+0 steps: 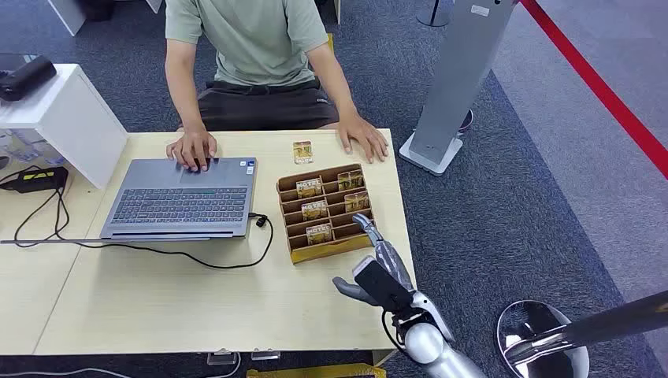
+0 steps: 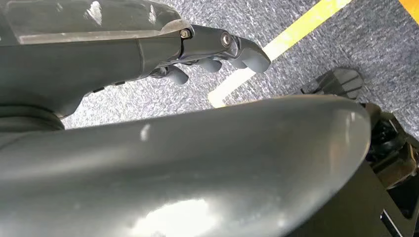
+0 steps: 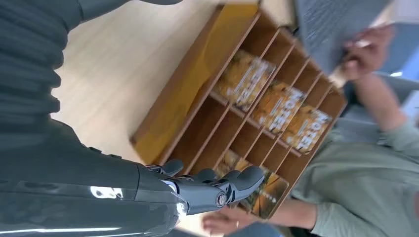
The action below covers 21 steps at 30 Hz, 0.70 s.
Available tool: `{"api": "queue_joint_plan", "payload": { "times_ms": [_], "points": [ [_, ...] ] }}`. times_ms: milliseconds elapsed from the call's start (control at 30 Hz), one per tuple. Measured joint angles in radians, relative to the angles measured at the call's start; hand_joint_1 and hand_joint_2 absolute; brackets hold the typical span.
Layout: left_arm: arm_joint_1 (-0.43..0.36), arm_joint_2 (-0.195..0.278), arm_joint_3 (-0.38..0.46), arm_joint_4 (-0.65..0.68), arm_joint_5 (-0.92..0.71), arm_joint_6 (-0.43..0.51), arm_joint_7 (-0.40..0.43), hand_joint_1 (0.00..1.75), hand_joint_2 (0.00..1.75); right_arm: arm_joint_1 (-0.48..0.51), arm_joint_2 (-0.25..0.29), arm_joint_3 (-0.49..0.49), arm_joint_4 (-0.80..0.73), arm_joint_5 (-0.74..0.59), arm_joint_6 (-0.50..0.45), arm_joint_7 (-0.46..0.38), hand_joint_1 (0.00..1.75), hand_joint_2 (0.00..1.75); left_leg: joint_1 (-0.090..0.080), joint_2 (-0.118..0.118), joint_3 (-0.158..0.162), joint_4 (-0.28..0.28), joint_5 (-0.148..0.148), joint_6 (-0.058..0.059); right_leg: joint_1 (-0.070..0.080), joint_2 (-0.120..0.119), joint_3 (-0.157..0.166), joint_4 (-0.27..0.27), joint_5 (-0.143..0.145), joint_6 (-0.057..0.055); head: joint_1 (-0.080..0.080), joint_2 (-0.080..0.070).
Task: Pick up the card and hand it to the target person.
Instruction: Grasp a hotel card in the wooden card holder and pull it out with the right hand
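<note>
Near the centre in the head view, a brown divided card box [image 1: 324, 250] is sitting on the pale wooden table [image 1: 157, 299], and the cards [image 1: 309, 188] are standing in its slots, leaning slightly, with their top edges showing above the dividers. One more loose card [image 1: 302, 151] is lying flat on the table above the box, between the hands of the seated person [image 1: 252, 47], who is resting one hand on the laptop [image 1: 185, 197] to the left. The right hand [image 1: 376, 268] is hovering at the lower right corner of the box with nothing in it, its fingers [image 3: 237, 180] extended and apart, reaching over the compartments in the right wrist view. The left hand [image 2: 212, 49] is hanging over the grey carpet, its fingers loosely curled around nothing that I can see; it counts as released. The cards are looking thin, light and fairly stiff, with glossy printed faces that are probably slippery, so a flat press is likely to slide off. The sensible hold is a pinch on the exposed top edge of a standing card, thumb on one face and a finger on the other, lifting straight up between the dividers. Too firm a squeeze is risking a bend, and a slanted pull is risking a snag on the slot walls.
</note>
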Motion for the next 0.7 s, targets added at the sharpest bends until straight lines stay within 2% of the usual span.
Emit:
{"api": "queue_joint_plan", "payload": {
  "times_ms": [67, 167, 300, 400, 533, 633, 700],
  "points": [
    [-0.001, -0.001, 0.0, 0.0, -0.001, -0.002, 0.003, 0.0, 0.0, -0.02, -0.002, 0.001, -0.014, 0.065, 0.012, 0.07, 0.0, 1.75, 0.0, 0.0, 0.0, 0.0, 0.0, 0.0, 0.0, 0.0, 0.0, 0.0, 0.0, 0.0, 0.0, 0.0],
    [-0.009, -0.003, -0.001, 0.0, -0.004, -0.005, 0.013, 0.0, 0.0, -0.098, -0.005, 0.008, -0.058, 0.237, 0.055, 0.252, 0.0, 1.75, 0.0, 0.0, 0.0, 0.0, 0.001, 0.001, 0.0, 0.0, 0.0, 0.0, 0.001, 0.0, 0.0, 0.0],
    [-0.016, -0.008, -0.001, 0.0, -0.002, -0.006, 0.02, 0.0, 0.0, -0.198, -0.003, 0.035, -0.09, 0.369, 0.119, 0.377, 0.0, 1.75, 0.0, 0.0, 0.0, 0.0, 0.001, 0.001, 0.0, 0.0, 0.0, 0.001, 0.001, 0.0, 0.0, 0.0],
    [-0.018, -0.012, -0.001, 0.0, 0.005, -0.002, 0.028, 0.0, 0.0, -0.276, 0.01, 0.069, -0.094, 0.443, 0.166, 0.447, 0.0, 1.75, 0.0, 0.0, -0.001, 0.0, 0.001, 0.001, 0.0, 0.0, 0.0, 0.001, 0.001, 0.0, -0.001, 0.0],
    [-0.016, -0.018, -0.001, 0.0, 0.016, 0.006, 0.032, 0.0, 0.0, -0.348, 0.027, 0.115, -0.092, 0.542, 0.19, 0.53, 0.21, 1.75, 0.0, 0.0, -0.001, 0.0, 0.001, 0.001, 0.0, -0.001, -0.001, 0.001, 0.001, 0.0, 0.0, 0.0],
    [-0.015, -0.021, -0.001, 0.0, 0.023, 0.015, 0.033, 0.0, 0.0, -0.384, 0.04, 0.149, -0.084, 0.627, 0.192, 0.594, 0.28, 1.75, 0.0, 0.0, -0.002, 0.0, 0.001, 0.001, 0.0, -0.001, -0.001, 0.001, 0.001, 0.0, 0.0, 0.0],
    [-0.013, -0.024, -0.001, 0.0, 0.025, 0.02, 0.033, 0.0, 0.0, -0.395, 0.048, 0.164, -0.078, 0.647, 0.197, 0.617, 0.4, 1.75, 0.0, 0.0, -0.002, 0.0, 0.001, 0.001, 0.0, -0.001, -0.001, 0.001, 0.001, 0.0, 0.0, 0.0]
  ]
}}
